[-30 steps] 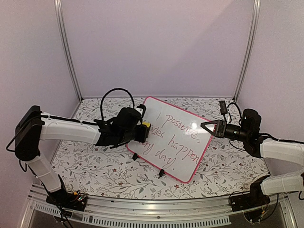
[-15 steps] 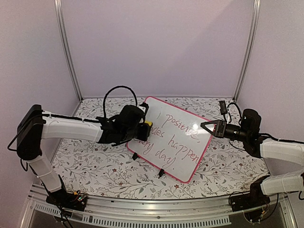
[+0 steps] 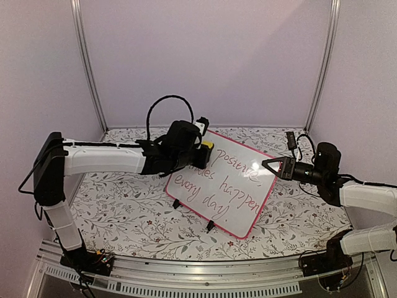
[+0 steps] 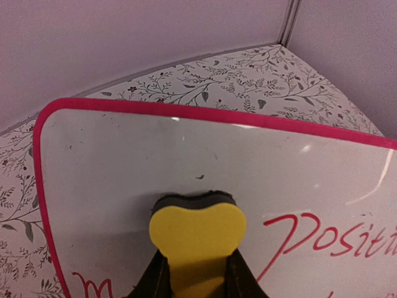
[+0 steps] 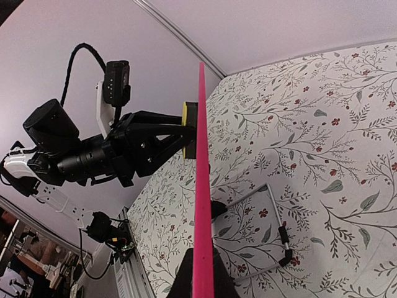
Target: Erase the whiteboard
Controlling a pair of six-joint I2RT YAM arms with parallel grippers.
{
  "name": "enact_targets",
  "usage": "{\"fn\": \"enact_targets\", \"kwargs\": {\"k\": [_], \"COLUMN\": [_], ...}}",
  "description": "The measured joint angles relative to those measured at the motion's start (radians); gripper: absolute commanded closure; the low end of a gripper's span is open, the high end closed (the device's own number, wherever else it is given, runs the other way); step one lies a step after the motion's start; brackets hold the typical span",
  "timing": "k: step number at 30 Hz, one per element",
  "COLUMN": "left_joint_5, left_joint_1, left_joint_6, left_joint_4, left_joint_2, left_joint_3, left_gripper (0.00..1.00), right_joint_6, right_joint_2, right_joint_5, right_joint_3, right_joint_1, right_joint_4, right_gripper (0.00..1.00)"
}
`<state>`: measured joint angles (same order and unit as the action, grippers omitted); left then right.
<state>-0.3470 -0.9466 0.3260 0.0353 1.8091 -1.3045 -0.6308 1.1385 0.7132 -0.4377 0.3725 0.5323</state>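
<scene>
whiteboard [image 3: 231, 197]: glossy pink-framed rectangle, rounded corners, red handwriting
eraser [image 4: 197, 231]: yellow heart-shaped foam, pressing near board's top edge
left gripper [image 3: 205, 151]: clamping eraser
right gripper [image 3: 267, 165]: pinching board's right edge

Glossy, smooth whiteboard [image 3: 224, 184]; matt yellow foam eraser [image 4: 197, 233].

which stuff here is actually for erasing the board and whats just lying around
For the job: whiteboard, yellow eraser in the left tool, right tool gripping the board's edge.
Just there: floral table cover, metal frame posts.
</scene>
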Motion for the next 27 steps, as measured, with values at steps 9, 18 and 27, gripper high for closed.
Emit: {"fn": "enact_targets", "kwargs": {"k": [9, 18, 27], "left_joint_5": [0.000, 0.001, 0.004], "left_joint_1": [0.000, -0.002, -0.002], "left_joint_6": [-0.019, 0.016, 0.064], "left_joint_4": [-0.002, -0.063, -0.076], "left_joint_2": [0.011, -0.038, -0.092], "left_joint_3": [-0.018, 0.120, 0.241], "left_gripper": [1.00, 1.00, 1.00], "right_joint_6": [0.000, -0.002, 0.000], "right_joint_2": [0.000, 0.001, 0.001], "right_joint_5": [0.000, -0.001, 0.000], "right_joint_3": [0.000, 0.000, 0.000], "right_joint_1": [0.000, 0.000, 0.000], "right_joint_4": [0.000, 0.000, 0.000], "right_gripper": [1.00, 1.00, 1.00]}}
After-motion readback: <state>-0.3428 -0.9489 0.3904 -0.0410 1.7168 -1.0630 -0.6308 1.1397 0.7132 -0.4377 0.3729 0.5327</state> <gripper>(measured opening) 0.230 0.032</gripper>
